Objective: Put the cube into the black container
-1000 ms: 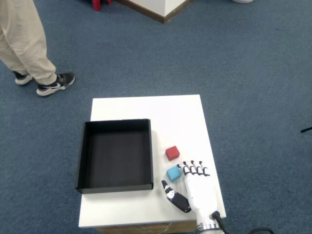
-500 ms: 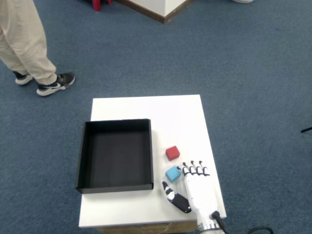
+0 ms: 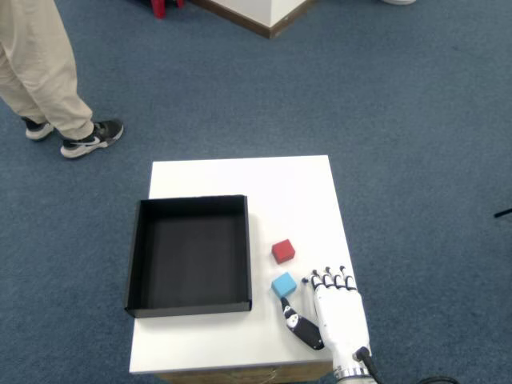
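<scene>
Blue carpet (image 3: 416, 120) all around, with a white counter (image 3: 296, 192) in the lower middle of the frame. Right hand (image 3: 340, 316) at the lower right of the counter, palm down, fingers (image 3: 332, 280) spread a little and thumb (image 3: 300, 324) out to the left; holding nothing. Blue cube (image 3: 284, 284) just left of the fingertips and above the thumb tip, very near but apparently not touching. Red cube (image 3: 282, 251) a little above the blue one, apart from it. Black container (image 3: 132, 264) empty at the left of the counter, both cubes outside, to its right. Compared with a second ago: hand shifted slightly right and lower, away from the blue cube; cubes and container unmoved. Legs of a person (image 3: 44, 72) with dark shoes at upper left.
</scene>
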`<state>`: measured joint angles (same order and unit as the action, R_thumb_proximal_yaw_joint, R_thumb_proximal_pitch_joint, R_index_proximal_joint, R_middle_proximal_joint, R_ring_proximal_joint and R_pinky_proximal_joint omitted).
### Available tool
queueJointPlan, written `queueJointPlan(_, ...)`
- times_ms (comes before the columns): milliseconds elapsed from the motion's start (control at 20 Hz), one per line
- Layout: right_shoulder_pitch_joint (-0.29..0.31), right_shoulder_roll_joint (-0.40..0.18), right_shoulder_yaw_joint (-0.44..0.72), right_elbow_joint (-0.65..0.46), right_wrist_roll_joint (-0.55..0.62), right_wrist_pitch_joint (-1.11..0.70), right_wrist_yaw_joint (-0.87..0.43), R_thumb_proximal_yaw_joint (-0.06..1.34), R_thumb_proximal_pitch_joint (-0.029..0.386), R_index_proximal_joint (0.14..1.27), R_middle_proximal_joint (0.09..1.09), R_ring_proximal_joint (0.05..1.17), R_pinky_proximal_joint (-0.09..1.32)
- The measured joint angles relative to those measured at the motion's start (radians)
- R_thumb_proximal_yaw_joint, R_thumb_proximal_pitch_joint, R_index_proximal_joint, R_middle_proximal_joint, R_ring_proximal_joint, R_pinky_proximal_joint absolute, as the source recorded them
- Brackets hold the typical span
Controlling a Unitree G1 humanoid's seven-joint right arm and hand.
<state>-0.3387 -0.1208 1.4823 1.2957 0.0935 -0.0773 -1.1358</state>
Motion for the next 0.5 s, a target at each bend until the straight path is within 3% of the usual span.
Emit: queueJointPlan(500,0.002,0.000,0.000,0.010,-0.001,-0.008,0.019,0.41,0.125,0.58,0.36,0.27,0.09)
